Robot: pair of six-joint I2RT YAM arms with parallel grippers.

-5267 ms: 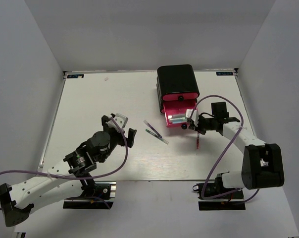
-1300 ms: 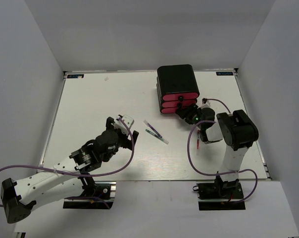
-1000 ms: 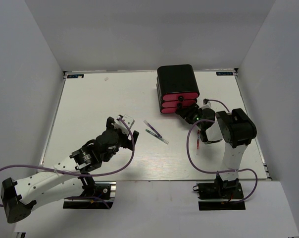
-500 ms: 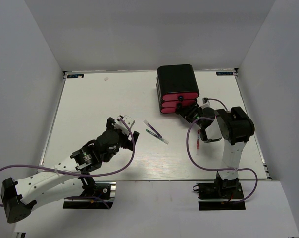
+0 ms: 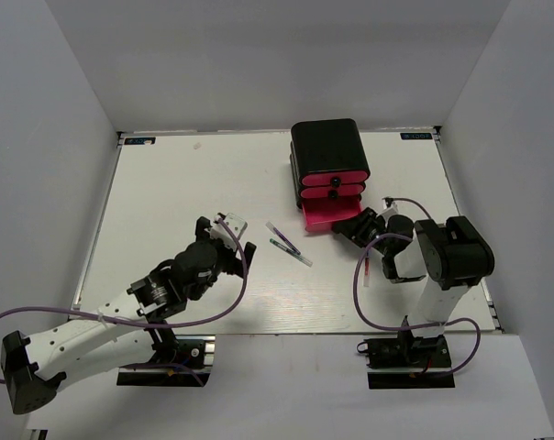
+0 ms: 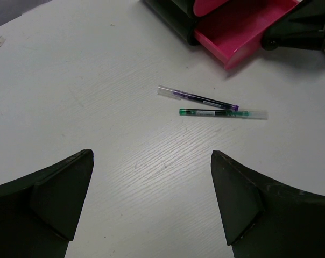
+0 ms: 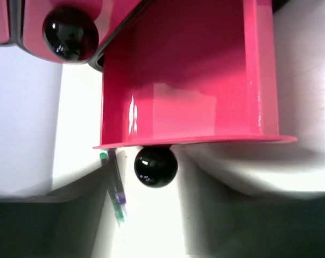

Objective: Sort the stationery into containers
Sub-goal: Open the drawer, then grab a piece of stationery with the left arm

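The containers are three pink drawers in a glossy black case. The bottom drawer is pulled out, and in the right wrist view its pink inside holds nothing. My right gripper is at the drawer's front, open. The drawer's black knob sits between the jaws with a gap on each side. A purple pen and a green pen lie side by side on the table left of the drawer. My left gripper hovers open and empty to their left, with both pens ahead of it.
The two upper drawers are closed, and the middle drawer's knob shows above the open drawer. The white table is walled at the back and on both sides. My right arm's purple cable loops over the table near its base.
The bottom drawer has slid out toward the near edge as my right gripper drew back. Its jaws have opened off the knob. The left arm and the two pens have not moved.
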